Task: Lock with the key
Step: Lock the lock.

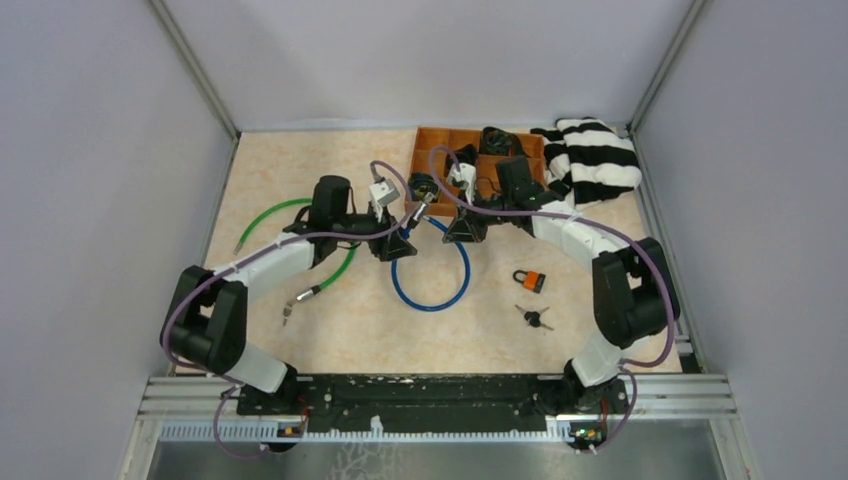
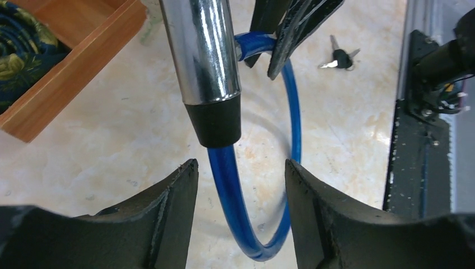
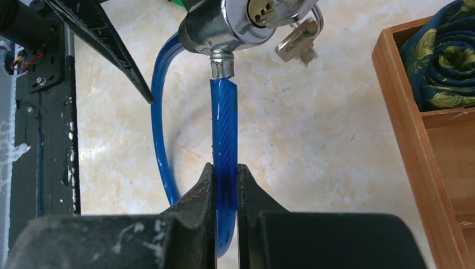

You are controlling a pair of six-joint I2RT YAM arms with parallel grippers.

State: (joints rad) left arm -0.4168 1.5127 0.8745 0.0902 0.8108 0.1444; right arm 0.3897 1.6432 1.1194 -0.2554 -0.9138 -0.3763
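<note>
A blue cable lock loops on the table, and its chrome lock head is raised between the arms. My right gripper is shut on the blue cable just below the lock head. A silver key hangs beside the head's keyhole face. My left gripper is open, with its fingers either side of the cable and not touching it, below the chrome cylinder. In the top view the left gripper and right gripper face each other.
An orange padlock and a loose key bunch lie to the right. A green cable lies to the left. A wooden tray holding dark cloth stands at the back, next to a striped cloth.
</note>
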